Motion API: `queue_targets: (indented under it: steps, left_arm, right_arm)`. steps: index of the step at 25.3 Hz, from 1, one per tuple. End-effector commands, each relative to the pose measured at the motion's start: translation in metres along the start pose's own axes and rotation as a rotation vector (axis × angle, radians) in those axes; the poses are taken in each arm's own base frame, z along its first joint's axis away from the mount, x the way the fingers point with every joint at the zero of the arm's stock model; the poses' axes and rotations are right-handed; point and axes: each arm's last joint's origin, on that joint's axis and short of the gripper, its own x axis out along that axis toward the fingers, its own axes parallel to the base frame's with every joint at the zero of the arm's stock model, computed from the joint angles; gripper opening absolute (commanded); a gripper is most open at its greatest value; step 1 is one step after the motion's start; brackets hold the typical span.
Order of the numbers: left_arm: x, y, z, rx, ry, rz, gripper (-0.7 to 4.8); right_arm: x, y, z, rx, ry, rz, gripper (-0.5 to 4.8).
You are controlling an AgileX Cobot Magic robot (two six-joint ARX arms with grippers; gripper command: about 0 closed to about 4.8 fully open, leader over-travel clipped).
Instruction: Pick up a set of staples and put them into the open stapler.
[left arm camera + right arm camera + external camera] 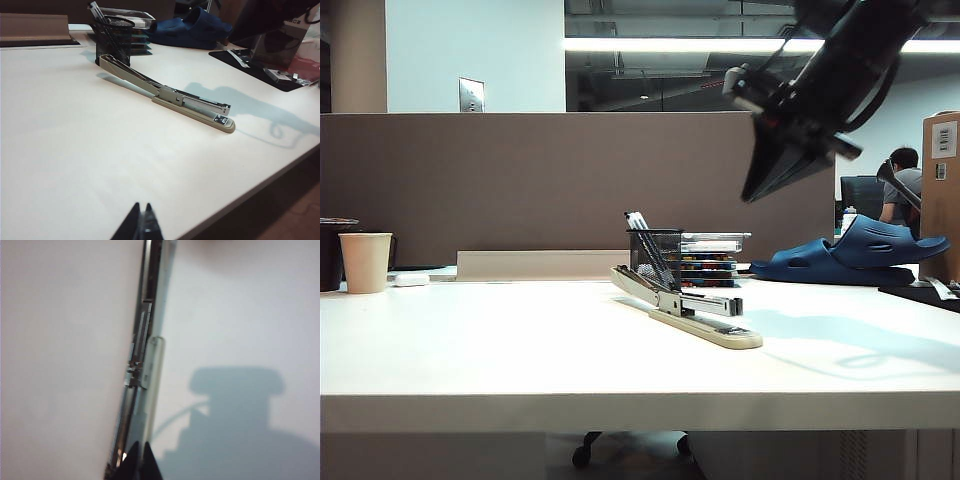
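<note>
**Beige stapler lies open on the white table, right claw pinched shut high above it**

I see the stapler point(685, 305) lying near the middle of the white table point(520, 350), its flat beige base on the surface and its upper arm swung back and tilted up toward the black mesh pen holder point(655, 258) just behind it. The silver magazine rail point(205, 104) runs along the top of the base, exposed. My left wrist camera gives the same layout: the stapler well away from the left gripper point(141, 225), whose two dark fingertips sit close together near the table's front edge, nothing between them.

My right gripper point(752, 190) hangs in the air above and to the right of the stapler in the exterior view, angled down, clear of the table. From its own wrist camera I look down along the stapler's rail and beige arm point(150, 365), and the right fingertips point(140, 465) meet in a closed point with nothing visible gripped between them. The arm's shadow falls on the table beside the stapler.

I cannot pick out the set of staples in any view; whether it lies in the rail is too blurred to tell.

A paper cup point(365, 262) stands at the far left of the table, and a blue shoe point(855, 252) rests at the far right.
</note>
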Motion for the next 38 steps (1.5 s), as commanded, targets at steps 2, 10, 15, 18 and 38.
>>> queue_targets:
  steps: [2,10,15,18,38]
  left_arm:
    - [0.000,0.001,-0.001,-0.003,0.005,0.047,-0.06]
    - [-0.001,0.005,-0.001,-0.004,0.003,0.176,-0.06]
    - [-0.001,0.007,-0.001,-0.004,0.006,0.248,-0.06]
    - [-0.001,0.008,-0.001,-0.003,0.005,0.273,-0.06]
    - [-0.004,0.014,0.001,0.001,-0.022,0.496,-0.06]
  right_arm:
    - [-0.025,0.004,0.004,-0.067,-0.021,-0.119,-0.05]
    - [-0.086,0.012,0.009,-0.105,-0.149,-0.276,-0.05]
    - [-0.132,-0.001,-0.004,-0.038,-0.237,-0.380,-0.05]
    - [-0.146,-0.008,-0.019,0.003,-0.252,-0.424,-0.05]
    - [-0.170,0.028,-0.170,0.161,-0.635,-0.541,-0.05]
